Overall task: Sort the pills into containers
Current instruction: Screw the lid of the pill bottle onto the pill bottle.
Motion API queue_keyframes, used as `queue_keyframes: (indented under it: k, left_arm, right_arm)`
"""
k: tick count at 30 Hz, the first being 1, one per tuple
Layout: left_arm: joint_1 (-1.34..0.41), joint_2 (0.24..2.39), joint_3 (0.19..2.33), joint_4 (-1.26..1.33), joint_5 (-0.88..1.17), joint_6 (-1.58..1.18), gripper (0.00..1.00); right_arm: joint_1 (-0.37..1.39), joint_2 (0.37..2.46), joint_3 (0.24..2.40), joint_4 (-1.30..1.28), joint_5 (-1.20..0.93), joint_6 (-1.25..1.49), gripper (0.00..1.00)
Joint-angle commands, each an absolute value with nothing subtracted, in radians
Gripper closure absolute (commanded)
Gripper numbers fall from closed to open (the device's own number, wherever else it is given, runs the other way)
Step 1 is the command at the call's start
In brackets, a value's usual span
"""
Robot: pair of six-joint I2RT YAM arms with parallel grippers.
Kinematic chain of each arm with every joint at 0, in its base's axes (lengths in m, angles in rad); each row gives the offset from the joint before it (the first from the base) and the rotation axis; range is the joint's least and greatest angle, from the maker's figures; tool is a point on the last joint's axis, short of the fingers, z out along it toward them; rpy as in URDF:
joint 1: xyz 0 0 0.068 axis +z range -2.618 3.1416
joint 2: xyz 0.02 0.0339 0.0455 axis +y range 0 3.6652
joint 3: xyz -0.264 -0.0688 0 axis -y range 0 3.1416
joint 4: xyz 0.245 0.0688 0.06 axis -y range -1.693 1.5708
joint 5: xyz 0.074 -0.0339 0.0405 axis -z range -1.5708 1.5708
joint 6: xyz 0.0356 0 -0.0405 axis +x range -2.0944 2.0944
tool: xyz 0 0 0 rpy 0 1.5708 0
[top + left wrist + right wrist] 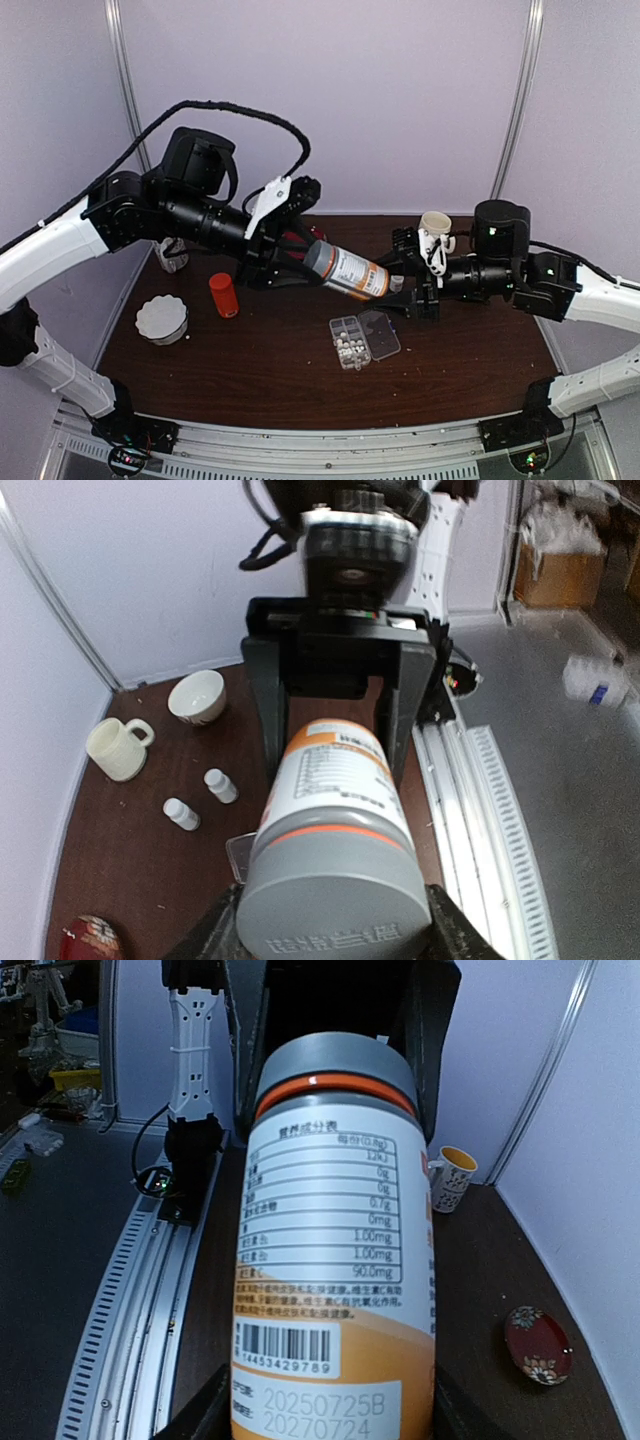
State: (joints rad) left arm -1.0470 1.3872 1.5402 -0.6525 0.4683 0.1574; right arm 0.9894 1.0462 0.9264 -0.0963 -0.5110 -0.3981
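An orange-and-white bottle (350, 271) with a grey cap (320, 258) hangs tilted above the table, held from both ends. My left gripper (303, 252) is shut on its cap end; the grey cap (335, 895) fills the left wrist view between the dark fingers (200, 942). My right gripper (408, 285) is shut on the bottle's base end, where the label (335, 1260) sits between its fingers (195, 1415). Below the bottle lies the clear organizer box (343, 327) with its containers, lid (381, 334) folded open. Pale pills (349, 350) sit in the near cells.
A red bottle (224, 295) and a white fluted dish (162, 318) stand at the left. A patterned mug (435, 235) is behind the left arm. Two small white bottles (220, 785), a cream mug (118, 748) and a white bowl (196, 695) show in the left wrist view. A red dish (538, 1345) lies behind the left gripper.
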Motion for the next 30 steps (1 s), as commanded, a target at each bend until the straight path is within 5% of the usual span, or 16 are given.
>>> queue_keyframes:
  k: [1, 8, 17, 22, 24, 25, 30]
  left_arm:
    - [-1.076, 1.465, 1.569, -0.753, 0.535, 0.854, 1.0]
    - [-1.083, 1.463, 1.556, -0.789, 0.303, 1.311, 1.0]
    - [-1.085, 1.351, 1.422, -0.618, 0.246, 1.685, 1.0]
    - [-1.077, 1.29, 1.297, -0.442, 0.268, 1.629, 0.45]
    - [-1.061, 1.246, 1.244, -0.385, 0.321, 1.567, 0.1]
    - [-1.056, 1.23, 1.232, -0.373, 0.339, 1.537, 0.04]
    - [-1.054, 1.16, 1.174, -0.294, 0.345, 1.293, 0.02]
  right_arm:
    - [0.958, 1.095, 0.975, 0.119, -0.886, -0.154, 1.0]
    - [0.909, 1.141, 0.919, 0.351, -0.986, 0.142, 1.0]
    - [0.886, 1.177, 0.902, 0.436, -1.082, 0.337, 1.0]
    - [0.883, 1.159, 0.904, 0.288, -1.022, 0.232, 1.0]
    - [0.879, 1.155, 0.908, 0.202, -0.998, 0.19, 1.0]
    - [0.877, 1.154, 0.91, 0.159, -0.987, 0.164, 1.0]
    - [0.873, 1.142, 0.923, -0.004, -0.921, 0.035, 1.0]
